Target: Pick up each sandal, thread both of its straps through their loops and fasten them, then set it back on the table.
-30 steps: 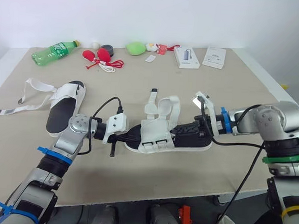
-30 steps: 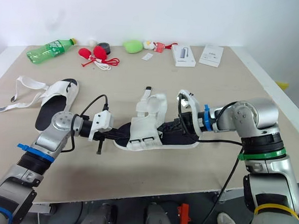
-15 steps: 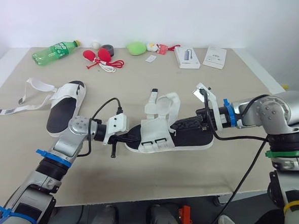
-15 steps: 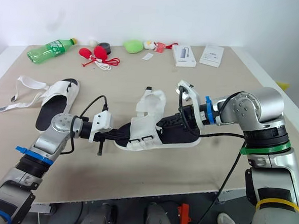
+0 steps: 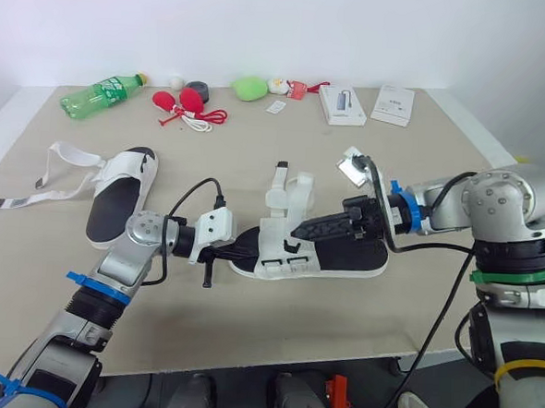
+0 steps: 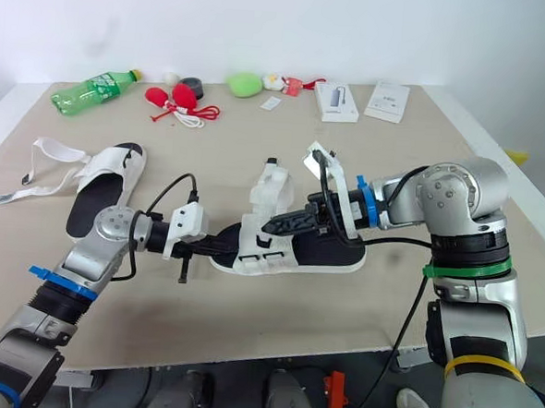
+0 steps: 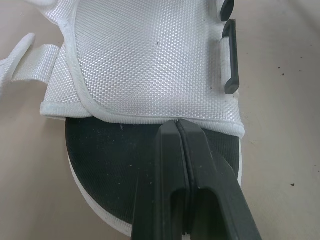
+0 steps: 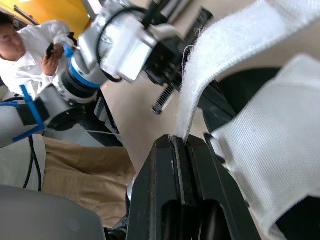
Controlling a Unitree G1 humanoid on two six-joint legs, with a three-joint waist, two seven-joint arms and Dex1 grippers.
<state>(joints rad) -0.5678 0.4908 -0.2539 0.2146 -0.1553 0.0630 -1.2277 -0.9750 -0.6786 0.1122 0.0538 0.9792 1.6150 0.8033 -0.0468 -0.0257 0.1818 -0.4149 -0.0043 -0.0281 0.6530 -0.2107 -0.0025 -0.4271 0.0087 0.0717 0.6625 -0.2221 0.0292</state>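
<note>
**White mesh sandal mid-table, both of your grippers on it**

Counted two sandals on your table (image 5: 247, 323). One sandal (image 5: 343, 256) lay sole-down in the middle, between the arms. The second sandal (image 5: 120, 195) sat well off to the robot's left, with its two straps lying loose on the tabletop.

Your left gripper (image 7: 177, 131) had both fingers pressed together. They lay over the black insole at the toe end, with the tips right up against the edge of the white upper. Two dark loops (image 7: 231, 57) showed on that upper's side.

Your right gripper (image 8: 177, 142) was pinching one strap (image 8: 220, 55) of the middle sandal. The strap came up out of the closed fingertips.

Along the far edge you had one green bottle (image 5: 99, 94) lying on its side and two white boxes (image 5: 340, 104), well apart from the sandals.
</note>
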